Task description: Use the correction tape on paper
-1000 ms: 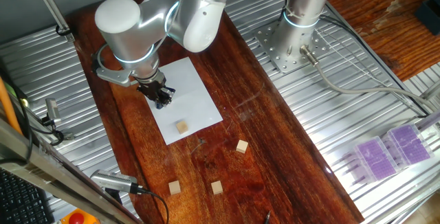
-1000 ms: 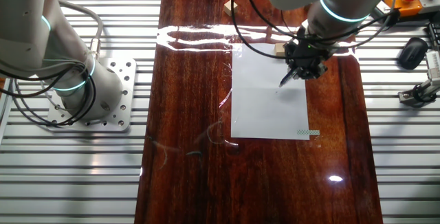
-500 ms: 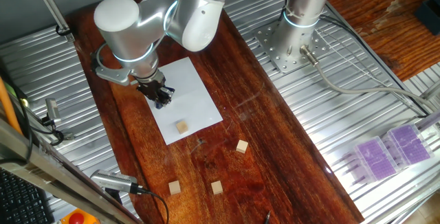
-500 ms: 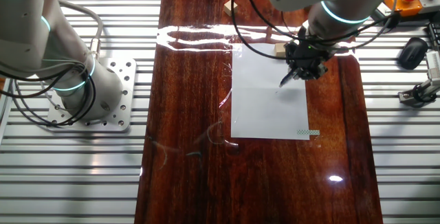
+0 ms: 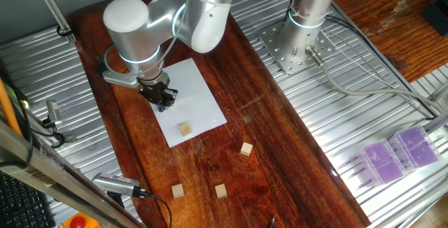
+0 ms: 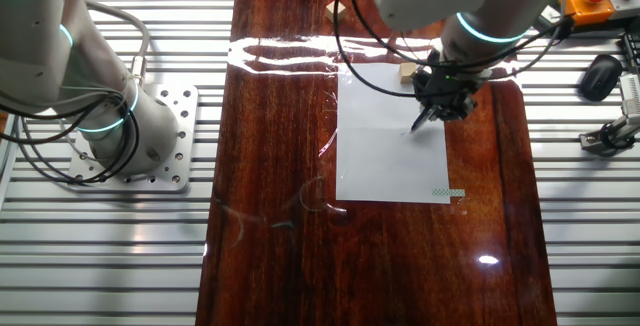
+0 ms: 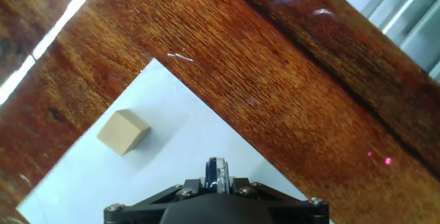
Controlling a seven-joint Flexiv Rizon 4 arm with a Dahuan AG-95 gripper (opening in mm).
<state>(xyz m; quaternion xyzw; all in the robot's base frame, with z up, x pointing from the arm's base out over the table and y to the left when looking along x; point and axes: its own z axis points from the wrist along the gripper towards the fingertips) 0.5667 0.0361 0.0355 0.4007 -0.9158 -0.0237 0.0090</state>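
My gripper is shut on the correction tape, a dark blue and pale piece that sticks out between the jaws in the hand view. The tape's tip points down onto the white paper, near its left edge in one fixed view. In the other fixed view the gripper hangs over the paper, at its right half. The hand view shows the paper filling the lower left below the gripper; whether the tip touches the sheet is hidden.
A tan wooden cube lies on the paper's near end, also in the hand view as a cube. Three more cubes lie on the dark wooden board. A green patterned strip marks one paper corner.
The arm has shifted slightly, and the gripper with the tape has crept a short way across the paper. The cubes and paper have not moved.
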